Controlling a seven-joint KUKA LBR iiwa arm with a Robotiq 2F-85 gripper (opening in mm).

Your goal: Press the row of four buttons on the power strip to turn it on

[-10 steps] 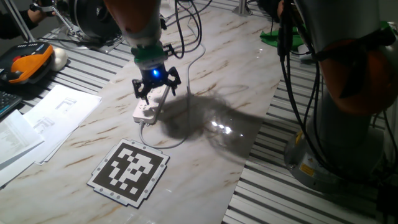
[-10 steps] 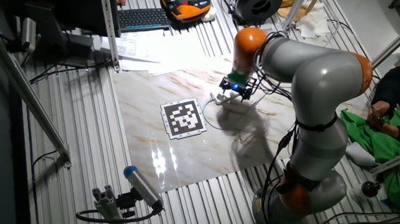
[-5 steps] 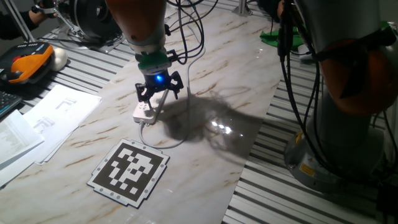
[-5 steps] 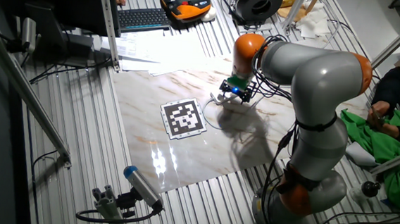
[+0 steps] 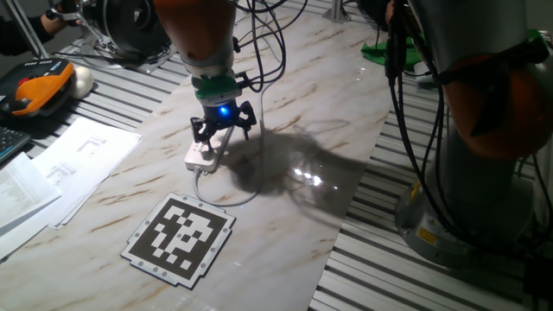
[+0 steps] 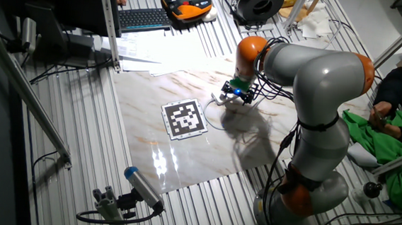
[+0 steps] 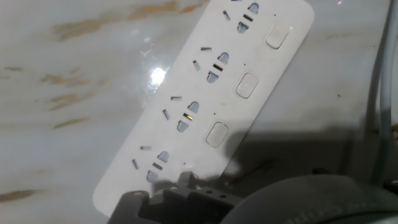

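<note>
The white power strip (image 7: 205, 93) lies slanted on the marble tabletop and fills the hand view. Three of its square buttons (image 7: 247, 85) show in a row along its right edge, beside the socket holes. The strip's near end runs under the dark body of my hand at the bottom of that view. In one fixed view my gripper (image 5: 223, 130), with a blue light on it, hangs just over the far part of the power strip (image 5: 201, 155). In the other fixed view the gripper (image 6: 236, 94) is over the strip (image 6: 222, 98). One fixed view shows the fingertips clearly.
A black-and-white marker board (image 5: 180, 238) lies nearer the table's front, also seen in the other fixed view (image 6: 184, 118). The strip's thin cable (image 5: 233, 197) curls between them. Papers (image 5: 60, 164) lie at the left and a green cloth (image 6: 369, 149) at the right.
My gripper has moved down a little toward the strip over the last second. The power strip itself has not moved.
</note>
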